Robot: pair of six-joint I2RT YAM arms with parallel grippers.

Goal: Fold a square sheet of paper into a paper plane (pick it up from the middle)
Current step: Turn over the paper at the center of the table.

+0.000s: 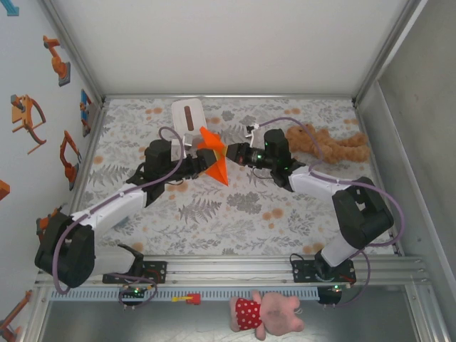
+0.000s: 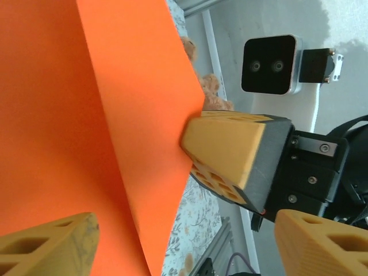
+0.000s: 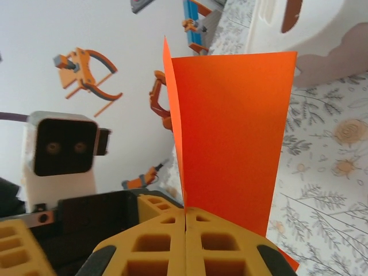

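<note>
Orange paper [image 1: 214, 153], creased but seemingly far from finished, hangs above the bench's [image 1: 214, 214] far middle, clamped in the right pincer [image 3: 185, 214], left pincer [image 2: 184, 236] open astride it.

No writing can be read anywhere.

The square sheet of paper [image 1: 216, 160] is plain orange on every face that shows. The white tissue box [image 1: 188, 114] bears only a brown oval slot. The stickers [image 1: 28, 117] on the left wall are orange-and-blue drawings of robot arms with no letters or numbers to make out. The desk [image 1: 235, 206] carries a print of leaves and flowers, nothing lettered. The small circuit boards at the arm bases are too small to read.
</note>
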